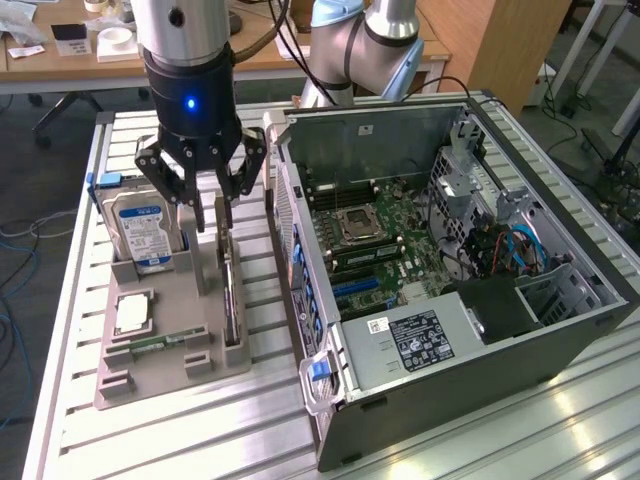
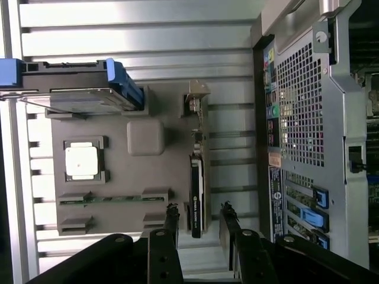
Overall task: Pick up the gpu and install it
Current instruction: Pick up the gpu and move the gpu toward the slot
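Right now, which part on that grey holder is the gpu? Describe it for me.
Left of the open computer case in the exterior view sits a grey holder. The gpu is the thin dark card standing on edge along the holder's case-side edge, unlike the boxy blue-labelled hard drive.

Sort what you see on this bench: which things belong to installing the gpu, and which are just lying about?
Belong to the job: gpu, standing on edge in the grey holder; open gripper above it; open computer case.
Lying about: hard drive; processor; memory stick, all in the same holder.
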You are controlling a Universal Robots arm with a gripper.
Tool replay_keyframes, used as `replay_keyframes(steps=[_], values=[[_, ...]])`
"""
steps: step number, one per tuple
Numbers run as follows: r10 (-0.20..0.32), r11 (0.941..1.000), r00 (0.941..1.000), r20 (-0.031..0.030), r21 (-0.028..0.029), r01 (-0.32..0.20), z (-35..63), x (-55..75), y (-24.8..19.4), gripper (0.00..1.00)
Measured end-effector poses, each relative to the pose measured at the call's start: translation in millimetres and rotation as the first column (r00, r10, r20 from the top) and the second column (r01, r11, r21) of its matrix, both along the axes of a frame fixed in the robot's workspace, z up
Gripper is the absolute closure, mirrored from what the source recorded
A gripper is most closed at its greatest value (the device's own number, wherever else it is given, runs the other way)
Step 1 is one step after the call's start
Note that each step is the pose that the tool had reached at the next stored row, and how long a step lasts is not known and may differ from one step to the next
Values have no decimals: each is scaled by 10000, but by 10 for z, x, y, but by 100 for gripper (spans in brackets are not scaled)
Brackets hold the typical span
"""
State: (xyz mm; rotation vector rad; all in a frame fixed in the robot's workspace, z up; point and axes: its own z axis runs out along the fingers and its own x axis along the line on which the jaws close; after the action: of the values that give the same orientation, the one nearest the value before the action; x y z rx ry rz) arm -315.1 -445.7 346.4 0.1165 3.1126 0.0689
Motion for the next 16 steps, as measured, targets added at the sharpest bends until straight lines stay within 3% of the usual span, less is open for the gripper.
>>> replay_keyframes(steps=[8,16], values=[[0,10000,10000,0,0,0,-125,0,0,58],[0,10000,10000,3,3,0,-138,0,0,58]])
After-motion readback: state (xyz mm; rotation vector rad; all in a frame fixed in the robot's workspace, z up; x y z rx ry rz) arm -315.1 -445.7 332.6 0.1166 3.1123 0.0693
